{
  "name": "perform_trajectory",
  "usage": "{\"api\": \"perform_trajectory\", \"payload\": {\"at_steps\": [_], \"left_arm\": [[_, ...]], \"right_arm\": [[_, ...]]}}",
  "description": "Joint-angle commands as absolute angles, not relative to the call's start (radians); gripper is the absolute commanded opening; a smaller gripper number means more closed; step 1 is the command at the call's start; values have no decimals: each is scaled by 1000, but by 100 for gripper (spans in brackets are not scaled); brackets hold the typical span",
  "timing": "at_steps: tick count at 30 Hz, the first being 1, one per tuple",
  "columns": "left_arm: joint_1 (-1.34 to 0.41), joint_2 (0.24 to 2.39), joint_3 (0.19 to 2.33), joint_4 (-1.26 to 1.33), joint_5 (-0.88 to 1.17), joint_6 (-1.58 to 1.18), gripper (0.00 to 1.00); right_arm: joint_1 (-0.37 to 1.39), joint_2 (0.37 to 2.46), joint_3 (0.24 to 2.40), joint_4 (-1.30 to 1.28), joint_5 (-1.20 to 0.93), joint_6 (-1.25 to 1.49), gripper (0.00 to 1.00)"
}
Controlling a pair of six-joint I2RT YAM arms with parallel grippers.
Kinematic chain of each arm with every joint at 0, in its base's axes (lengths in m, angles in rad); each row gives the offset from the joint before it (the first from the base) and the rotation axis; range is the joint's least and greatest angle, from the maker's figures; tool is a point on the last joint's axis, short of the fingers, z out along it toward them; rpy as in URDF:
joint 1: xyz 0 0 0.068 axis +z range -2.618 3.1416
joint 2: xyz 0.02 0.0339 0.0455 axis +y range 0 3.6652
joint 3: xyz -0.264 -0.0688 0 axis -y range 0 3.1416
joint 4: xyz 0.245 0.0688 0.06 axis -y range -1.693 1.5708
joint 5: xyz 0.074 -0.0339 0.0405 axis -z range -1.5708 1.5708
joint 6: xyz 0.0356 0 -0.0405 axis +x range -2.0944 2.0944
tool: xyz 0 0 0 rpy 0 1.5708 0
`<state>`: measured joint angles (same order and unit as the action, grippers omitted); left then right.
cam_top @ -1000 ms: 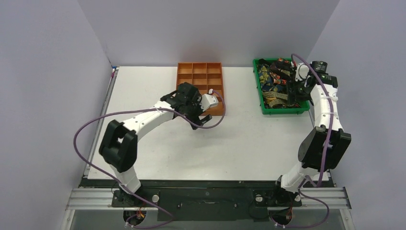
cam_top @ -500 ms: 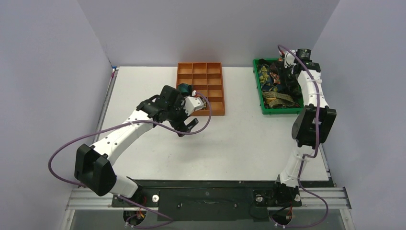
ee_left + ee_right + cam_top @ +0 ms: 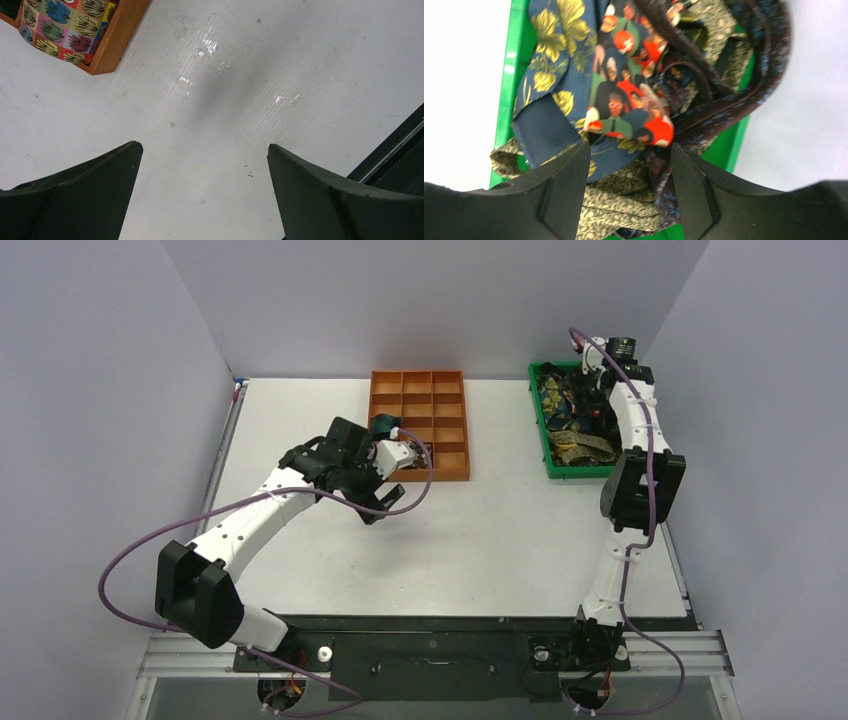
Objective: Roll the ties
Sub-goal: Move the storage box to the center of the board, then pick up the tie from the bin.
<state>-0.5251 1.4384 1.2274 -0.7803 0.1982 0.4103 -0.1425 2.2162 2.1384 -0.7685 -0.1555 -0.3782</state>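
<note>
Since the last frame the right arm has stretched further toward the top of the overhead view, and the left arm slid a bit left, off the orange wooden compartment tray (image 3: 418, 390). The right end effector (image 3: 629, 150) is hanging partly open over the green plastic bin (image 3: 506, 100) at the upper right, nothing between the fingers. Right under it is the tangled pile of ties (image 3: 629, 90): a navy one with gold flowers (image 3: 554, 65), one printed with red and green cartoon people, a dark flecked one (image 3: 734, 100) and an olive-gold speckled one (image 3: 619, 210). The left end effector (image 3: 202, 150) is spread open too, over bare white counter (image 3: 250, 75). At the upper left of its wrist view, a bright multicolour patterned tie (image 3: 55, 25) sits in a corner compartment of the tray.
</note>
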Motion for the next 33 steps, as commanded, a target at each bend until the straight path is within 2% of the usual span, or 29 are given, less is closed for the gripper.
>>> {"api": "perform_trajectory", "payload": {"at_steps": [1,8,21,28,31,33], "left_arm": [[-503,1423,1242,-793,200,413,97],[-493,1425,1230,-788,217,418,97],[-486,1467,1260,-801,227,435,97],[-479,1470,1272,-818,223,457,97],[-476,1476,1285,-821,231,461,97],[-476,1481,1292,-823,234,464,97]], "right_arm": [[-147,2122,2073,-780,-248,-391,56],[-173,2033,1939,-834,-275,-454,56],[-191,2159,2010,-944,-234,-562,58],[-205,2179,2025,-971,-215,-610,47],[-207,2186,2015,-987,-193,-638,60],[-208,2194,2014,-984,-172,-657,61]]}}
